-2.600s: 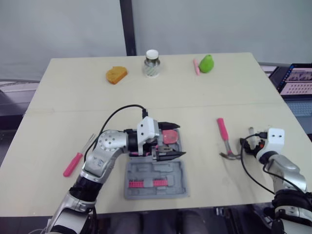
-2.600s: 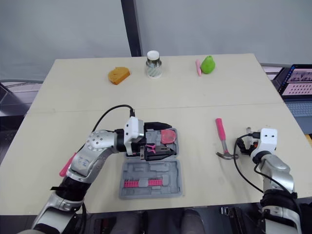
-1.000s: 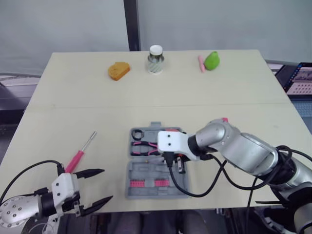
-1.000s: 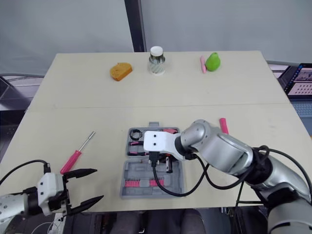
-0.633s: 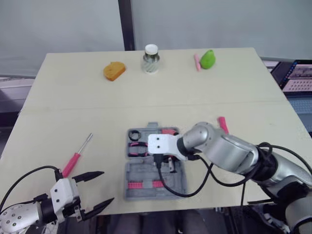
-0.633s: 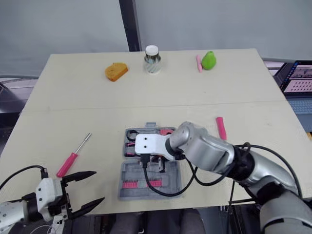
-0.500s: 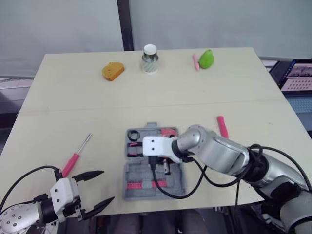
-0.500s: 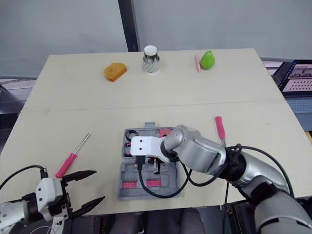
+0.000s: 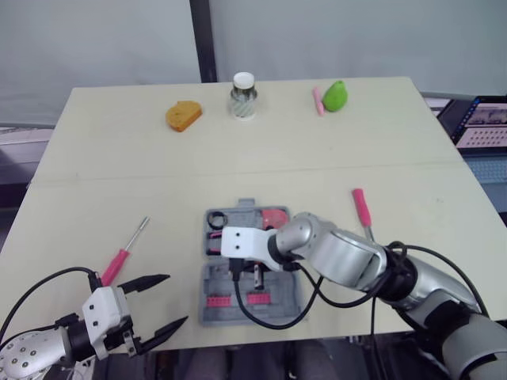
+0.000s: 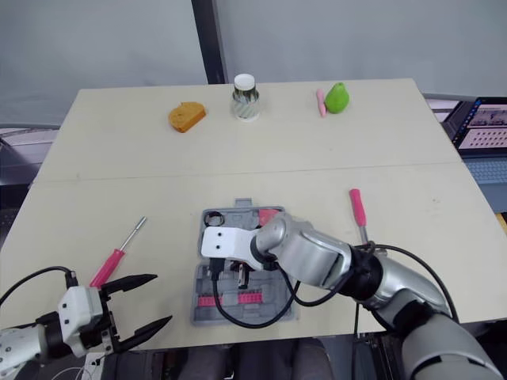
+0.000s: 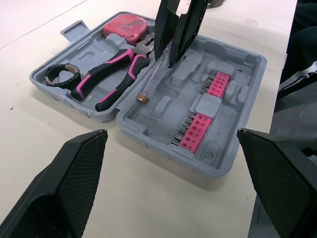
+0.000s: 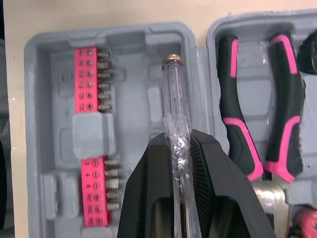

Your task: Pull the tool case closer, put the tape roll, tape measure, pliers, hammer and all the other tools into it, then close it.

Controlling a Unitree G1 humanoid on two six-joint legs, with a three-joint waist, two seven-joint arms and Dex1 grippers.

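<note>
Right wrist view: clear screwdriver (image 12: pixel 174 99) being gripped by right pincer (image 12: pixel 178 142) over tool case (image 12: pixel 130 62); hammer (image 9: pixel 361 207), pink screwdriver (image 9: pixel 118 262) being left out.

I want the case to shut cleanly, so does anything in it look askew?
Yes: the clear plastic tool with a brass cap, pinched in the right hand, hangs tilted beside the hinge of the open grey tool case, not lying in any recess.

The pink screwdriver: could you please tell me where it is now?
The pink screwdriver lies on the table at the robot's left, apart from the open case, just beyond the open left gripper.
</note>
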